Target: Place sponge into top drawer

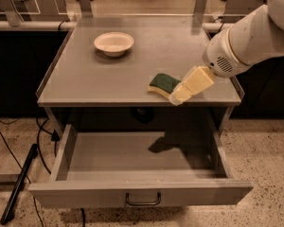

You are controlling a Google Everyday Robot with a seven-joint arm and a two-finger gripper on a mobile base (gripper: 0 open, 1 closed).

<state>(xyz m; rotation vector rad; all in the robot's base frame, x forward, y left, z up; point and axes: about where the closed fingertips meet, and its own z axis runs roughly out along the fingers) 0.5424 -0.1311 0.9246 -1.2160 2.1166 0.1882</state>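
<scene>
The white arm (pixel 255 32) comes in from the upper right edge and slants down and to the left. It ends in a rounded wrist (pixel 220 60) with a small vent grille on its face. The cream gripper (pixel 177 97) juts out from the wrist, pointing down-left at a steep tilt and narrowing toward its tip. It sits low over the front right part of the counter (pixel 109 79), and its tip hides the right end of the sponge (pixel 163 82). Whether it touches the sponge cannot be told. Only this forearm, the wrist and the gripper are in view.
</scene>
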